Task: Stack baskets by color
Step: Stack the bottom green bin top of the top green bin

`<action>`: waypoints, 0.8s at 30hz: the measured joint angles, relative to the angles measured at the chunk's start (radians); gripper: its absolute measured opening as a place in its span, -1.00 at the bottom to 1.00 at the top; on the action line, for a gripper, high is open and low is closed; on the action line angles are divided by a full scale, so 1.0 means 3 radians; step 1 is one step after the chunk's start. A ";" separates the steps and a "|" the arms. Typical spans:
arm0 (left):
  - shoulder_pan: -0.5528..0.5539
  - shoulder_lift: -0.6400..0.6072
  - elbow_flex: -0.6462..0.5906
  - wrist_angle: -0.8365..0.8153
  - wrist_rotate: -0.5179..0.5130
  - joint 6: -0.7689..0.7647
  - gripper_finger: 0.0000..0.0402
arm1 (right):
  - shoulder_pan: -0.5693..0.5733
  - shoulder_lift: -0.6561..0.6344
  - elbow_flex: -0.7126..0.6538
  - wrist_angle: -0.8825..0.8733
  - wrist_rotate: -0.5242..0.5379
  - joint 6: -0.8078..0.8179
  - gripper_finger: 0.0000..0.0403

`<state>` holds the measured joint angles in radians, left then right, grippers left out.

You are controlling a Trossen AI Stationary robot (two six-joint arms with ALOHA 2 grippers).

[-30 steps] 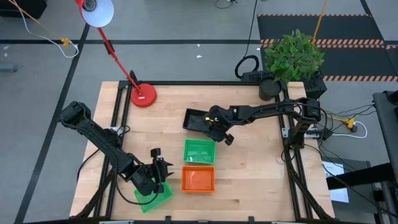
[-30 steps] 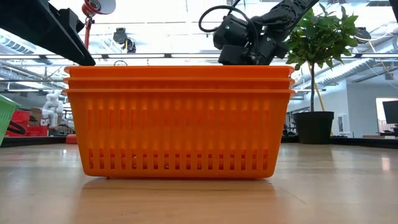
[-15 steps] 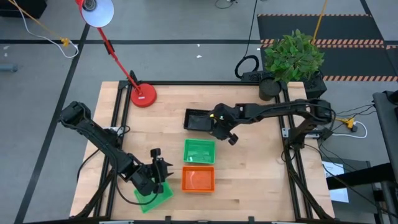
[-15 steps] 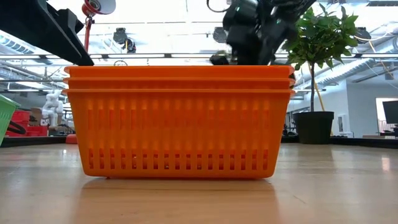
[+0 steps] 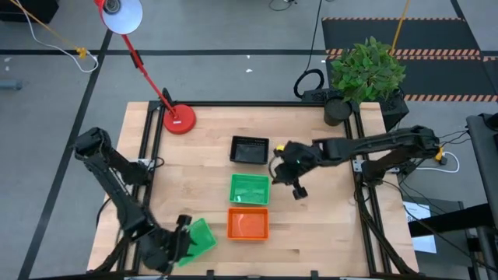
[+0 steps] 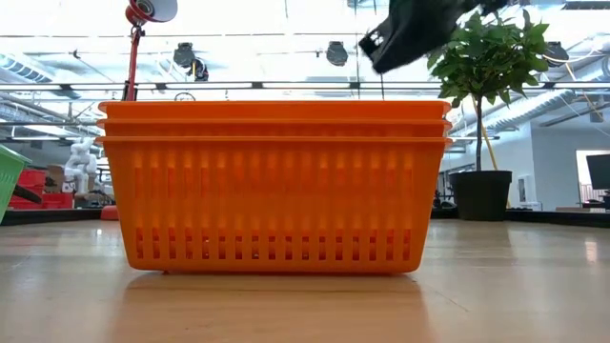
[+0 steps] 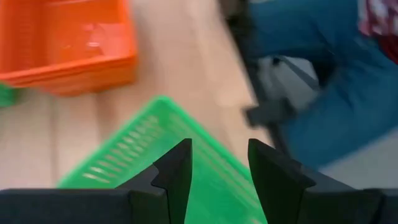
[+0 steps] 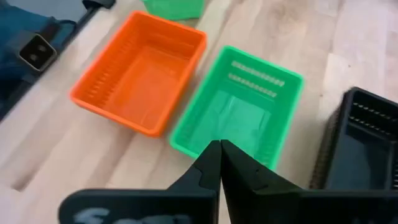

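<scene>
Down the table's middle sit a black basket (image 5: 250, 149), a green basket (image 5: 249, 189) and an orange stack (image 5: 247, 224); the low view shows the stack's three nested rims (image 6: 276, 122). A second green basket (image 5: 201, 236) lies askew near the front left, bottom on the wood. My left gripper (image 7: 217, 155) is open at that basket's near-left end (image 5: 180, 243), and nothing shows between its fingers. My right gripper (image 5: 299, 190) is shut and empty, raised over bare wood right of the middle green basket (image 8: 239, 109).
A red lamp base (image 5: 180, 120) stands at the far left and a potted plant (image 5: 366, 74) at the far right corner. A person in blue clothing (image 7: 323, 81) is beyond the table's near edge. Bare wood (image 5: 327, 218) lies right of the baskets.
My left gripper has drawn back off the askew green basket toward the table's near-left corner, still open. My right gripper has risen from beside the black basket and gone toward the right and near edges, rolling its wrist and staying shut.
</scene>
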<state>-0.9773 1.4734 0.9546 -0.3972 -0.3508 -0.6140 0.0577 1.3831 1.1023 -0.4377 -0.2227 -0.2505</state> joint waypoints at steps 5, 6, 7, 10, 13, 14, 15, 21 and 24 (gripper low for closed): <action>-0.0233 0.0000 0.0092 -0.0378 0.0029 -0.0324 -0.21 | 0.0392 -0.0008 -0.0012 0.0020 0.0330 0.0231 -0.98; -0.0247 0.0000 0.0099 -0.0448 0.0027 -0.0439 -0.21 | 0.0458 -0.0008 -0.0027 0.0026 0.0400 0.0266 -0.98; -0.0267 0.0002 0.0099 -0.0513 0.0029 -0.0536 -0.21 | 0.0519 -0.0008 -0.0050 0.0053 0.0469 0.0287 -0.98; -0.0326 0.0054 0.0099 -0.0711 0.0043 -0.0768 -0.21 | 0.0667 -0.0008 -0.0191 0.0225 0.0573 0.0341 -0.98; -0.0384 0.0091 0.0099 -0.0819 0.0133 -0.0976 -0.21 | 0.0746 -0.0024 -0.0357 0.0390 0.0583 0.0363 -0.98; -0.0399 0.0112 0.0099 -0.0805 0.0205 -0.1021 -0.21 | 0.0771 -0.0028 -0.0408 0.0458 0.0590 0.0369 -0.98; -0.0413 0.0133 0.0099 -0.0804 0.0253 -0.1074 -0.21 | 0.0790 -0.0030 -0.0451 0.0501 0.0585 0.0386 -0.98; -0.0540 0.0148 0.0098 -0.0850 0.0283 -0.1389 -0.21 | 0.0839 -0.0030 -0.0574 0.0503 0.0573 0.0473 -0.98; -0.0607 0.0148 0.0098 -0.0871 0.0276 -0.1407 -0.21 | 0.0839 -0.0030 -0.0577 0.0503 0.0575 0.0458 -0.98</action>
<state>-1.1595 1.5177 0.9840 -0.6585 -0.2679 -1.0362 0.3096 1.3743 0.9291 -0.2869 -0.0502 -0.1131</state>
